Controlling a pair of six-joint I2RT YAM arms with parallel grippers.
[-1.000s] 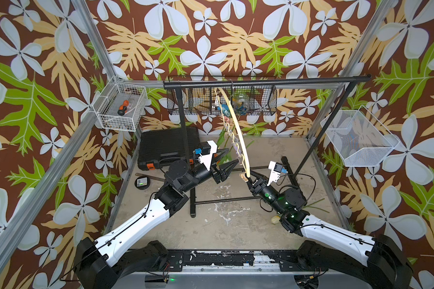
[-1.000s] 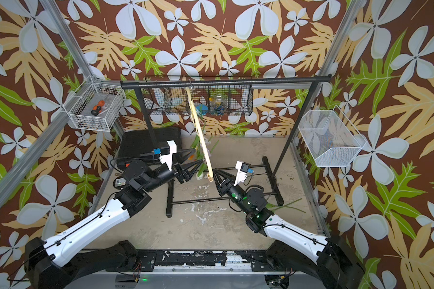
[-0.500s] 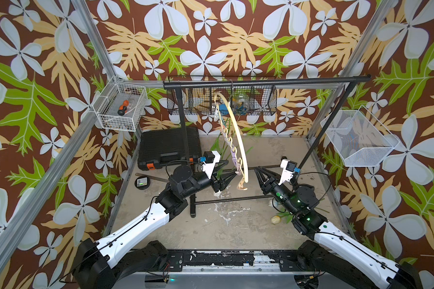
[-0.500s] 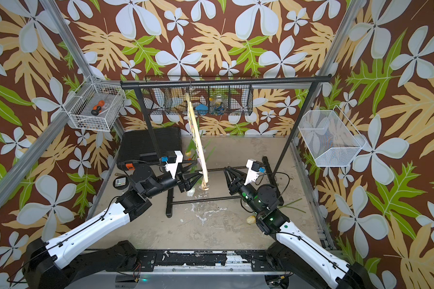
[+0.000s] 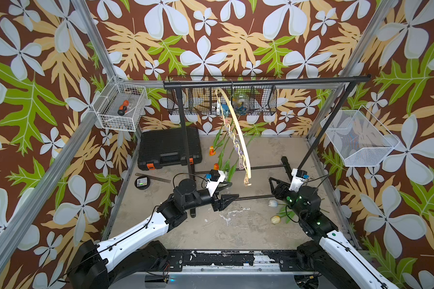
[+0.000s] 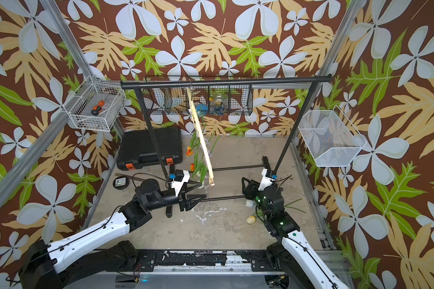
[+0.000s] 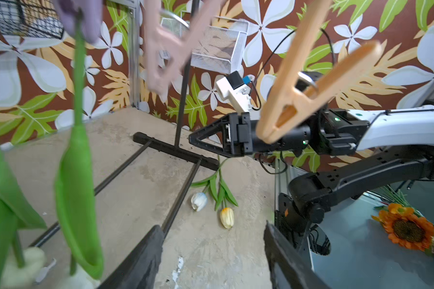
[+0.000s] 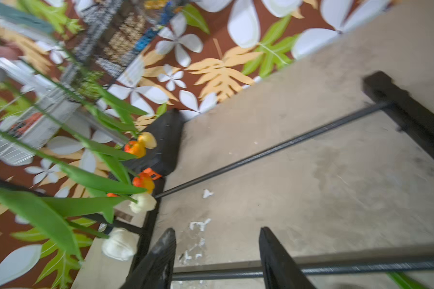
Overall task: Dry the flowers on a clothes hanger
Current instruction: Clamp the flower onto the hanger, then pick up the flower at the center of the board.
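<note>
Flowers (image 5: pixel 212 151) hang head-down from the hanger (image 6: pixel 201 140) on the rack (image 5: pixel 298 80). The white heads (image 8: pixel 142 202) among them are hard to make out in both top views and blurred in the right wrist view. Two tulips (image 7: pixel 226 217) lie on the floor, their stems partly under the right arm from above. The left gripper (image 7: pixel 211 226) and right gripper (image 8: pixel 216 236) both gape, empty.
</note>
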